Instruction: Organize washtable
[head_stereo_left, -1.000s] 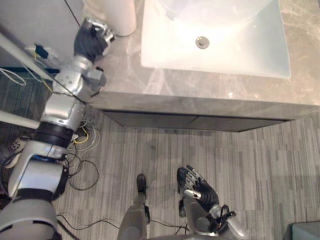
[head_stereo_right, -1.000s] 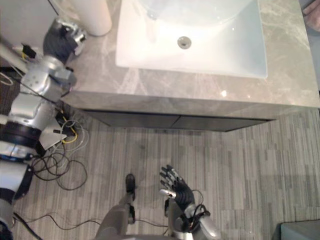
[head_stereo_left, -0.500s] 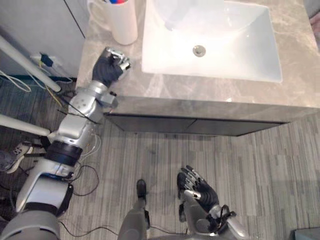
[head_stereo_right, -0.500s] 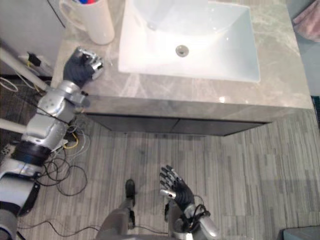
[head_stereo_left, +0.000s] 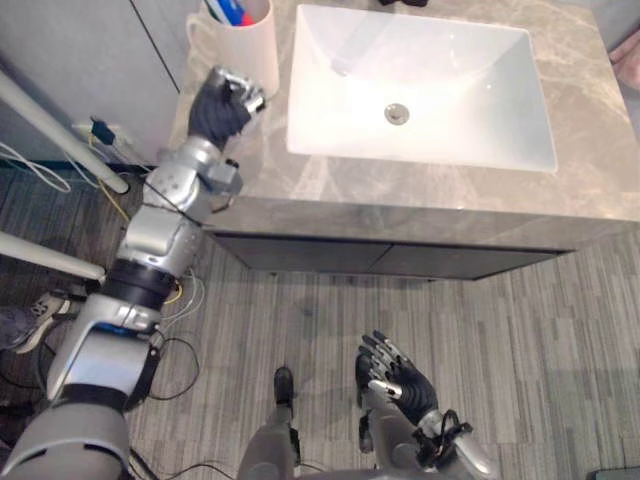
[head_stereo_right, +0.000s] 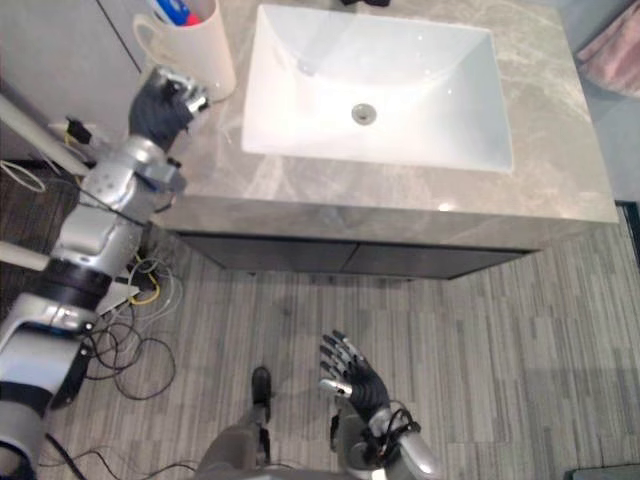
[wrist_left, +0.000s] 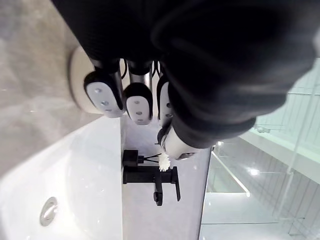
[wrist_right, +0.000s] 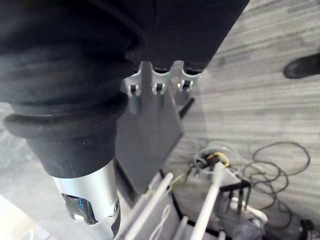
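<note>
1. The white mug (head_stereo_left: 255, 50) stands upright on the grey marble countertop (head_stereo_left: 420, 195), at about 11 o'clock in the head views. It is just beside the white basin (head_stereo_left: 480, 60). I judge it is the thing the work concerns at this moment.
2. The left hand (head_stereo_left: 222, 100) is over the countertop, and the mug lies at about 1 o'clock from it, just beside. Its fingers (wrist_left: 102, 95) are curled in toward the palm, and I see nothing in its grasp. In the left wrist view the fingertips are very near the mug's lower wall. I cannot tell if they touch it.
3. The long axis of the mug is vertical. Its handle (head_stereo_right: 138, 40) points to about 9 o'clock, away from the basin. To take the mug, the hand probably needs first to uncurl and then to reach toward 1 o'clock.
4. The right hand (head_stereo_left: 400, 385) hangs low at 6 o'clock, over the striped floor (head_stereo_left: 520, 320) and well apart from the countertop. Its fingers are straight and spread, and it holds nothing. The left hand is clearly the nearer one.
5. Blue and red items (head_stereo_left: 232, 12) stand in the mug. They may be toothbrushes, but I cannot tell.
6. I see nothing in the basin except the drain (head_stereo_left: 397, 113). A black faucet (wrist_left: 150, 177) is at its 12 o'clock side.
7. A pink cloth (head_stereo_right: 610, 50) shows at about 2 o'clock, past the right end of the countertop.
</note>
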